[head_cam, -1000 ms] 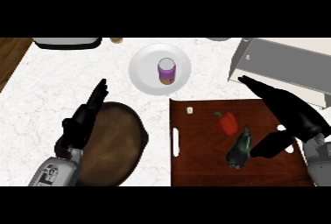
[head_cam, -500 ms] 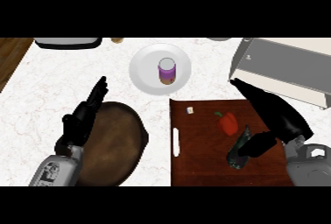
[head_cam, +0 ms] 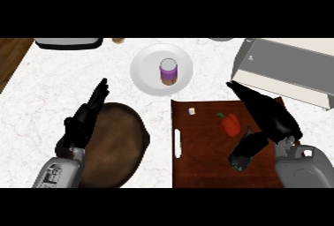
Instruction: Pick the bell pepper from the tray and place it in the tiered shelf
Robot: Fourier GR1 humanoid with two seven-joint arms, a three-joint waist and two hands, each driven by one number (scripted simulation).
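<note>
A red bell pepper (head_cam: pixel 229 125) with a green stem lies on the dark brown tray (head_cam: pixel 202 167) at the lower right. My right hand (head_cam: pixel 277 120) hovers over the tray's right side, just right of the pepper, with its straight fingers pointing up and left toward the shelf. Its thumb reaches down over a dark green vegetable (head_cam: pixel 239 162). This hand is open and holds nothing. The white tiered shelf (head_cam: pixel 287 70) stands at the upper right, beyond the tray. My left hand (head_cam: pixel 81 123) rests open at the left, over the rim of a brown bowl.
A white plate (head_cam: pixel 146 73) holding a purple cup (head_cam: pixel 168 73) sits behind the tray. A large brown bowl (head_cam: pixel 117 145) lies left of the tray. A small white bit (head_cam: pixel 191 111) lies on the tray's far left corner. A light grey appliance (head_cam: pixel 68 43) is at the back left.
My right hand and forearm have slid left over the tray, closing in on the pepper, and the thumb now covers part of the green vegetable. The left hand barely moved.
</note>
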